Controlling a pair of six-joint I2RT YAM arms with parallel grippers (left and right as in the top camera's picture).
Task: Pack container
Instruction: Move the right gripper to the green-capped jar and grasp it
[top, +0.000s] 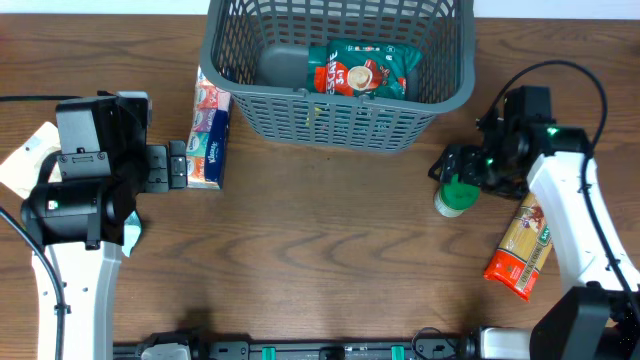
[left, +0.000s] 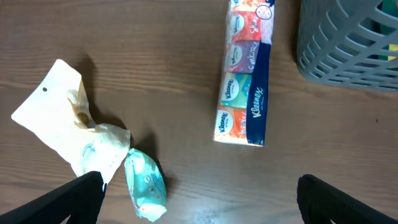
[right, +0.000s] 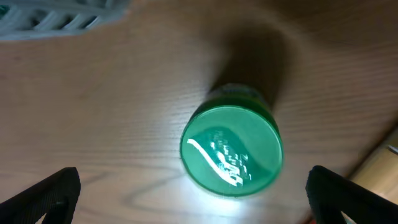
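The grey lattice basket (top: 340, 115) stands at the back middle with a green coffee packet (top: 362, 70) lying in it. Its corner shows in the left wrist view (left: 348, 43) and its edge in the right wrist view (right: 56, 15). My left gripper (top: 180, 165) is open and empty, just left of a Kleenex tissue pack (top: 210, 130). That pack lies ahead of the jaws (left: 202, 205) in the left wrist view (left: 245, 87). My right gripper (top: 455, 172) is open, hovering over a green-lidded jar (top: 455, 197). The lid (right: 231, 149) sits between the fingers (right: 196, 199).
An orange pasta packet (top: 522, 250) lies right of the jar, under the right arm. A white packet (left: 56, 118) and a small teal packet (left: 144, 183) lie by the left arm. Brown wooden table all around.
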